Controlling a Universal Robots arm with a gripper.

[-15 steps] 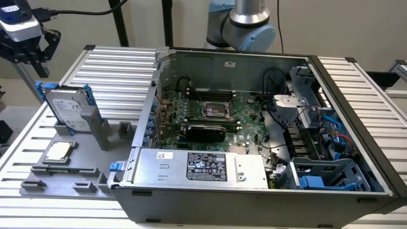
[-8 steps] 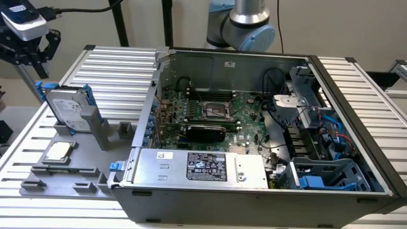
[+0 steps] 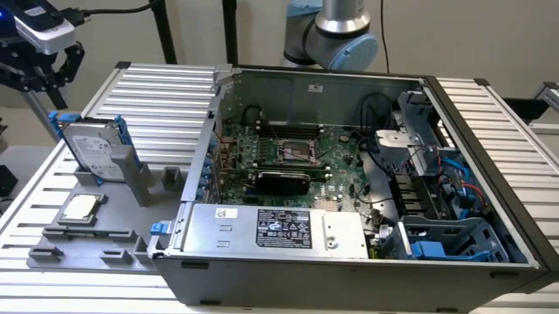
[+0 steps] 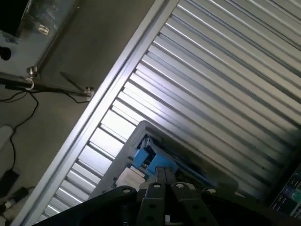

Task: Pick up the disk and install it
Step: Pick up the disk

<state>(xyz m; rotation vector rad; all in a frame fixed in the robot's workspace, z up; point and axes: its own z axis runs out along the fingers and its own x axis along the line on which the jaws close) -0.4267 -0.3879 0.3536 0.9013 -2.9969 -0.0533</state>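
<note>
silver-grey metal disk [image 3: 91,149], just one, flat rectangle in blue plastic bracket, upright in a grey holder [image 3: 131,173]. can't tell if my hand [image 3: 42,67] is wide or narrow.

Silver-grey arm [image 3: 339,26], apparently blue-capped

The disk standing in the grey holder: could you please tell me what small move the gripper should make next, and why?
Probably lower the gripper toward the disk and centre it over the top edge. The disk stands upright in its grey holder, ungrasped, and the gripper hangs above it, toward the exterior view's left.
</note>
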